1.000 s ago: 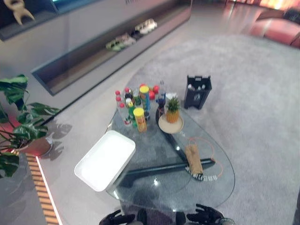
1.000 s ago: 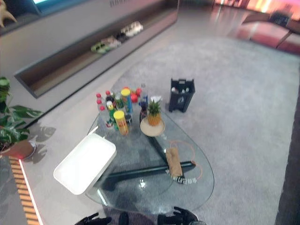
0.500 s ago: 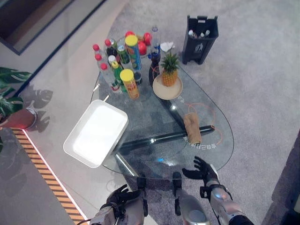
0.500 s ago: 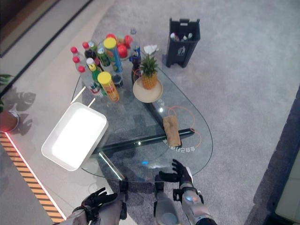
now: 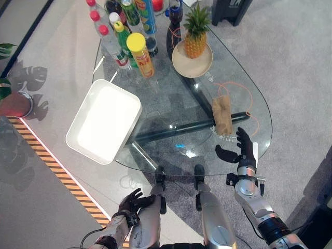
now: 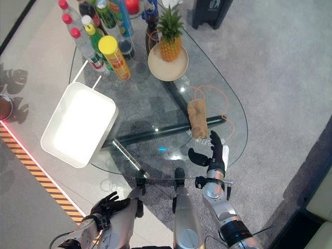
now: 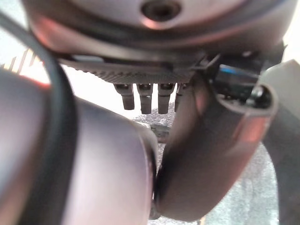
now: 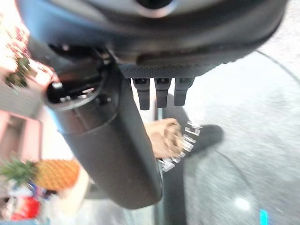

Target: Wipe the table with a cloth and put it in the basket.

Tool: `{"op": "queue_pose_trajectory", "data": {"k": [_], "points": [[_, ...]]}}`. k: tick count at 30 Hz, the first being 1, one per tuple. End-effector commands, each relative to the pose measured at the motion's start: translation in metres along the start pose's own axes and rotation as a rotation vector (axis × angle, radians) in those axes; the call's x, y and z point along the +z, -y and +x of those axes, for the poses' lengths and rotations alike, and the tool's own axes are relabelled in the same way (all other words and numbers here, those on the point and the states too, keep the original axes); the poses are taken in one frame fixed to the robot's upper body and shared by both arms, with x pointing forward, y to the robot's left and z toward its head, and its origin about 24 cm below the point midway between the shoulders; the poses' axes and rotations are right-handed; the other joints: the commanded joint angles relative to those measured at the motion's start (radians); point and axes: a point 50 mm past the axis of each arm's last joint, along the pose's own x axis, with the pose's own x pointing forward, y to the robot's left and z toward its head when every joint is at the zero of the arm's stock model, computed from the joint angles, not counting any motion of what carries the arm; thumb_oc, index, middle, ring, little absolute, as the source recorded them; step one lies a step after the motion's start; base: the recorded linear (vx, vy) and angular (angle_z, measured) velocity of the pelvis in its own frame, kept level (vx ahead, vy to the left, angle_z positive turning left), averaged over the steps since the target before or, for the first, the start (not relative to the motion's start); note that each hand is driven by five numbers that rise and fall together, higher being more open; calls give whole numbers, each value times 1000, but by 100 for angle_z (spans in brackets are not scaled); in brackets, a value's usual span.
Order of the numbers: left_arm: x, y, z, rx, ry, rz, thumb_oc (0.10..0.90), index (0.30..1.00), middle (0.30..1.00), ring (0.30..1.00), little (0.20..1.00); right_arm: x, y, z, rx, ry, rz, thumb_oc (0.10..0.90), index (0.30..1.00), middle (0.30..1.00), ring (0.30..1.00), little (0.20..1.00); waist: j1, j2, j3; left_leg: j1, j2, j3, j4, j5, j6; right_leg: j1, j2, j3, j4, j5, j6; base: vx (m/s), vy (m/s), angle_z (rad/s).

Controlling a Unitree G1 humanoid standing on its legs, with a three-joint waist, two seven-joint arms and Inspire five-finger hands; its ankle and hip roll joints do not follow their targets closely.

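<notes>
Left hand [image 5: 132, 200]: I see it low beside the near edge of the worktop, slightly above the height of the glass, fingers loosely spread and holding nothing.
Basket [image 5: 104, 121]: a white, shallow, rectangular bin with rounded corners, sitting at the left edge of the worktop and hanging partly over it; I see nothing inside it.
Worktop [image 5: 171, 93]: a clear glass top of rounded triangular outline, with a dark bar of the frame showing through it.
Bottles [image 5: 111, 44]: a cluster with red caps at the far left corner, and a yellow-lidded can [image 5: 139, 54] just beside them.
Pineapple [image 5: 197, 33]: upright on a round tan plate [image 5: 192, 60] at the far side.
Cloth [image 5: 222, 114]: a small tan-brown piece, folded or rolled into a narrow strip, lying on the glass toward the right edge, with a thin orange cord [image 5: 244, 93] looping beside it.
Right hand [image 5: 244, 151]: raised at the near right edge, just short of the cloth and not touching it; I see the fingers straight and the thumb spread, gripping nothing.
</notes>
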Motion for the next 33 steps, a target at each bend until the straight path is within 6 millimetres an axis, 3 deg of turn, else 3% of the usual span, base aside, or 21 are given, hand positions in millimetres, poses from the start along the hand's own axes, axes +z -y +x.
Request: {"op": "queue_pose_trajectory", "data": {"k": [1,3,10,20,33], "points": [[-31,-2,-8,9,-75,-17,800,900,900,900,900,57,14,1,-99,299,122,800,900,900,900,900,-24,-25,-6,-79,-54,50,160,-104,26,-71,24,-17,43,21,-28,-5,61,2],[-25,4,-6,9,-63,-31,800,900,900,900,900,73,14,1,-144,362,166,800,900,900,900,900,-23,-24,-6,-119,-58,52,169,-101,29,-114,23,-11,56,24,-27,-4,64,2],[-12,9,-3,7,-33,-50,800,900,900,900,900,100,18,12,-259,428,210,800,900,900,900,900,-11,-22,-6,-208,-69,50,202,-99,29,-200,16,-14,79,35,-25,2,22,0],[-8,13,-2,0,-44,-94,800,900,900,900,900,121,9,21,-311,454,237,800,900,900,900,900,4,-10,-6,-317,-86,36,257,-104,35,-304,11,-17,110,48,-27,6,8,3],[-2,19,0,6,-45,-189,800,900,900,900,900,129,-2,25,-317,411,263,800,900,900,900,900,14,8,-6,-418,-90,29,286,-97,30,-406,13,-16,137,55,-27,0,0,0]]}}
